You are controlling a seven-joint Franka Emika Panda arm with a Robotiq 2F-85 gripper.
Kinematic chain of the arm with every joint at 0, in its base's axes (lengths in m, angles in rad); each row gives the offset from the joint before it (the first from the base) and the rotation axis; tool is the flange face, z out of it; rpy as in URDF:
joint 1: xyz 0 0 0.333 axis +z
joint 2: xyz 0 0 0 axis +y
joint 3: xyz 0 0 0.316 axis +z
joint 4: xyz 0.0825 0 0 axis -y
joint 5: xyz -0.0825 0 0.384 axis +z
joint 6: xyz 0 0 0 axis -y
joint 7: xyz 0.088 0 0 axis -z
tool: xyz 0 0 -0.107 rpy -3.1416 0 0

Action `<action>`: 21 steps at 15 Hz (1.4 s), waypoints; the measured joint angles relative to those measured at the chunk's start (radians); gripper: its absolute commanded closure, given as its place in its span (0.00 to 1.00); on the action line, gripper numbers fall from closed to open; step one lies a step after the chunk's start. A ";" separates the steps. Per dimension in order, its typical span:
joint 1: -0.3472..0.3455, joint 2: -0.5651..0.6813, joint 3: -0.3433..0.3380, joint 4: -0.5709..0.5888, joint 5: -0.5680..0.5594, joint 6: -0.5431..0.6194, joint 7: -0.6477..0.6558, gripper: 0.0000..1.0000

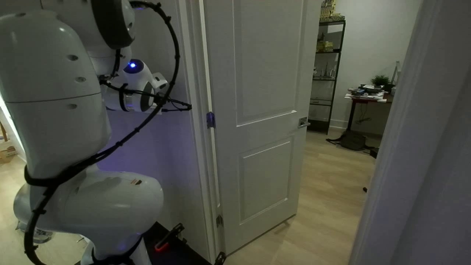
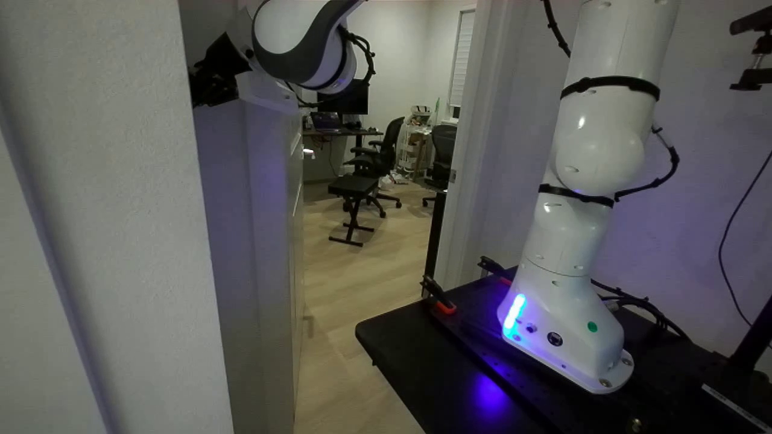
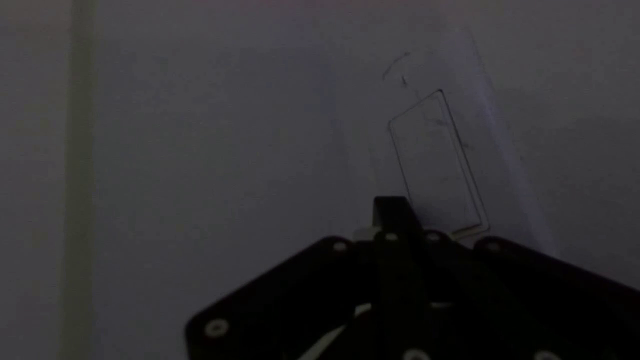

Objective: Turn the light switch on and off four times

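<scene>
The light switch (image 3: 435, 160), a pale rectangular rocker with thin dark outlines, sits tilted in the dim wrist view. Its lower left corner is hidden behind my gripper (image 3: 392, 212), which is shut with nothing visible between its fingers. The dark fingertips overlap the switch's lower left edge, and a faint shadow falls on the rocker beside them. Whether they touch it I cannot tell. In an exterior view the black gripper (image 2: 215, 75) reaches behind a wall corner, so its tips and the switch are hidden there.
A white door (image 1: 261, 92) with a lever handle (image 1: 303, 122) stands ajar near the arm. A pale wall edge (image 2: 199, 211) rises beside the gripper. The arm's base is mounted on a black table (image 2: 410, 349) with clamps (image 2: 438, 295). A looping black cable (image 1: 138, 129) runs along the arm.
</scene>
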 measured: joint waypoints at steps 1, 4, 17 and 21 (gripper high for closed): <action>-0.002 0.002 0.001 0.005 -0.001 0.000 0.007 1.00; -0.004 0.002 0.003 0.017 -0.002 0.000 0.031 1.00; -0.016 0.006 0.018 0.034 0.001 -0.038 0.164 1.00; -0.024 0.004 0.025 0.065 0.032 -0.123 0.175 1.00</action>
